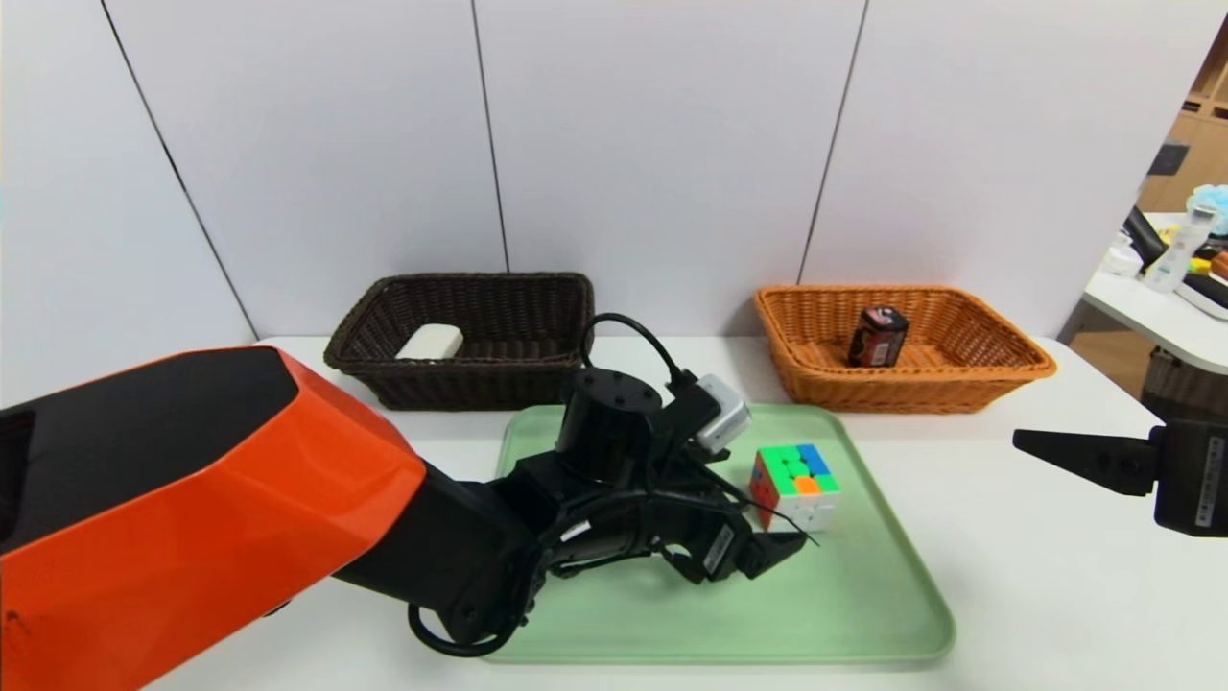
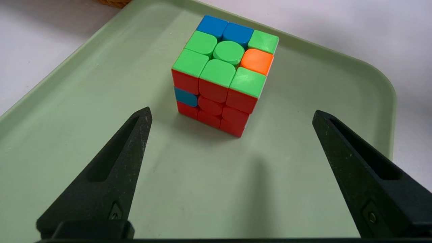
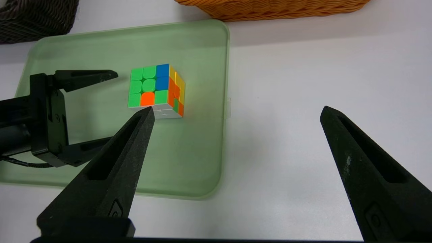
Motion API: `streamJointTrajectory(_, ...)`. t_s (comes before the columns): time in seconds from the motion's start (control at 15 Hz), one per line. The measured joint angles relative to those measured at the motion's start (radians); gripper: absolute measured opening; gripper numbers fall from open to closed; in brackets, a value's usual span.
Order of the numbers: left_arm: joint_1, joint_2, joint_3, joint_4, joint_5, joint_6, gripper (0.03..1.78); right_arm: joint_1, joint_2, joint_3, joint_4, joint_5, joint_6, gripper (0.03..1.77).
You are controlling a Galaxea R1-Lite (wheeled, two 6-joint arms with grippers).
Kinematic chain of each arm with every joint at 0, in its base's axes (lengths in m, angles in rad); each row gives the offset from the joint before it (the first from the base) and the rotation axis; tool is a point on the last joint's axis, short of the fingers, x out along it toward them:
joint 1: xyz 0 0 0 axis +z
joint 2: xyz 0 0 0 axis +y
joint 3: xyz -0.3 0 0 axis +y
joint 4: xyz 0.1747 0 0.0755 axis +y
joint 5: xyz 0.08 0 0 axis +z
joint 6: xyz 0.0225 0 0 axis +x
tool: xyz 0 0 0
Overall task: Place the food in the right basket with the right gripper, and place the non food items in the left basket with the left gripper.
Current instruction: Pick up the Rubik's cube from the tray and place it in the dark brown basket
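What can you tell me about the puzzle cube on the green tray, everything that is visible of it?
The puzzle cube is a three-by-three cube of glossy plastic with rounded tiles, scrambled. Its top is mostly green with two blue tiles and one orange; other sides show red, white, orange and yellow. It sits flat and upright on the green tray, alone there. Nothing touches it: the left gripper, open, faces its red side and stays short of it.
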Motion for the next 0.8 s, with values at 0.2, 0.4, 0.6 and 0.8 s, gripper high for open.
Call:
streamJointTrajectory(0.2, 0.001, 0.039, -0.018, -0.019, -0.002, 0.0, 1.69, 0.0, -0.006, 0.003, 0.001, 0.0, 0.0, 1.69)
streamJointTrajectory(0.4, 0.001, 0.063, -0.041, -0.019, -0.003, -0.001, 1.69, 0.0, -0.008, 0.011, 0.0, 0.003, 0.0, 1.69)
streamJointTrajectory(0.6, 0.003, 0.076, -0.058, -0.019, -0.004, -0.002, 1.69, 0.0, -0.008, 0.019, -0.001, 0.005, 0.0, 1.69)
streamJointTrajectory(0.8, 0.003, 0.093, -0.09, -0.02, -0.004, -0.003, 1.69, 0.0, -0.008, 0.022, 0.0, 0.005, 0.0, 1.69)
